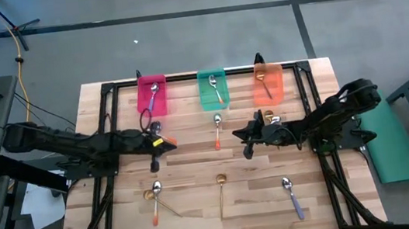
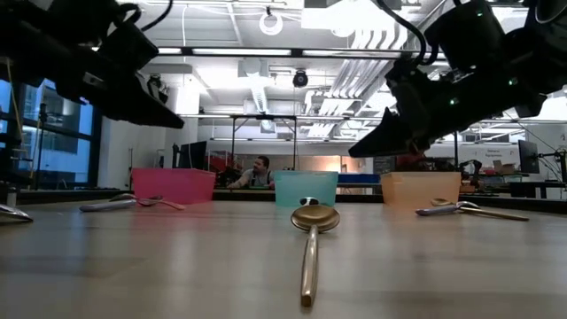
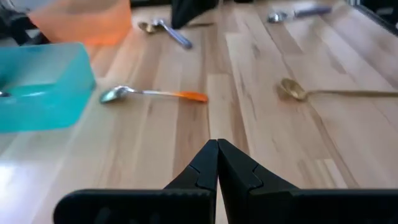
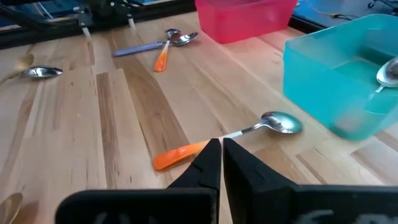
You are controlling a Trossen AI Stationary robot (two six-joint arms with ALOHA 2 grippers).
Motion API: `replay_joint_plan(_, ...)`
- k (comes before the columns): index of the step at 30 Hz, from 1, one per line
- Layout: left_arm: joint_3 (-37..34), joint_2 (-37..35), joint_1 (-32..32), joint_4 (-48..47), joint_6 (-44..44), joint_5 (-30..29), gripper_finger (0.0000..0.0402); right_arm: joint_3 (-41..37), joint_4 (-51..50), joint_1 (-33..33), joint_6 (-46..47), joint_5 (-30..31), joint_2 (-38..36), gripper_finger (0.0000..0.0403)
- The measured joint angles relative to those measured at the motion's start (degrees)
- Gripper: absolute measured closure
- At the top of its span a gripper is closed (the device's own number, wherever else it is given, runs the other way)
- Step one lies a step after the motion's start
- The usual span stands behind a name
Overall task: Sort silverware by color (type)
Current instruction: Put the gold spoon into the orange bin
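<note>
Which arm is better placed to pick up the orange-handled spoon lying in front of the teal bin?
Probably the right. Its shut pincer points almost at the orange-handled spoon, whose handle lies just ahead of the tips. The left pincer, also shut, sees that spoon farther off, beside the teal bin.

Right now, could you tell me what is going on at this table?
Two arms are sorting spoons into three bins along the table's far edge. The red bin, teal bin and orange bin each hold a spoon. The left claw and right claw are both shut and empty above mid-table, the right one near an orange-handled spoon. More spoons lie loose on the wood.
</note>
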Motion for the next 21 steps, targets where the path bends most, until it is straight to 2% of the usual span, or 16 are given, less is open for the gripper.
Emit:
replay_joint_plan(5, 4.65, 2.71, -2.77, -9.97, -2.22, 0.00, 0.0398, 0.04, 0.09, 0.04, 0.68, -0.02, 0.02, 0.0403)
replay_joint_plan(11, 9.66, 5.04, -8.79, -22.35, -8.01, 0.02, 0.0374, 0.04, 0.05, 0.04, 1.35, -0.17, 0.02, 0.0403)
replay_joint_plan(18, 12.92, 8.48, -21.14, -24.04, -11.98, 0.01, 0.0342, 0.04, 0.05, 0.04, 1.48, -0.17, 0.02, 0.0403)
replay_joint_plan(21, 14.62, 10.96, -26.88, -24.17, -13.72, -1.76, 0.0328, 0.04, 0.02, 0.04, 1.48, -0.17, 0.02, 0.0403)
